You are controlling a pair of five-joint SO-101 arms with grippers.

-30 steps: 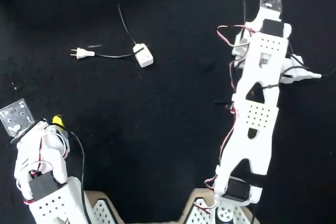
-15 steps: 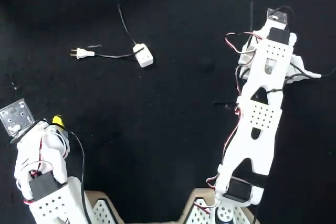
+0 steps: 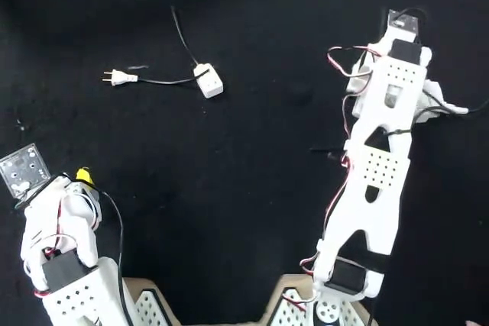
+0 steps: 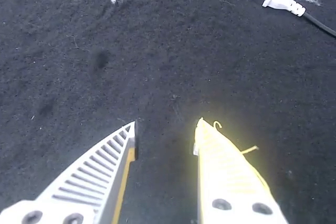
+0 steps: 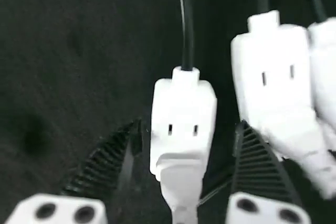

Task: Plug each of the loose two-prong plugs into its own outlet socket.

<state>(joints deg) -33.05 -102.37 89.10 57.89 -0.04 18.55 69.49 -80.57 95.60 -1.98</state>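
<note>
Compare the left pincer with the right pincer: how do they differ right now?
The left pincer has one white finger and one yellow one; the right pincer has two dark fingers. The left pincer has only the bare black table between its fingers, while the right pincer straddles a white outlet socket, with a gap showing on each side. Both are open.

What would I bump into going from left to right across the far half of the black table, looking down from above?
Small white two-prong plug on a black cord → white block-shaped outlet socket → long white plastic robot arm.
</note>
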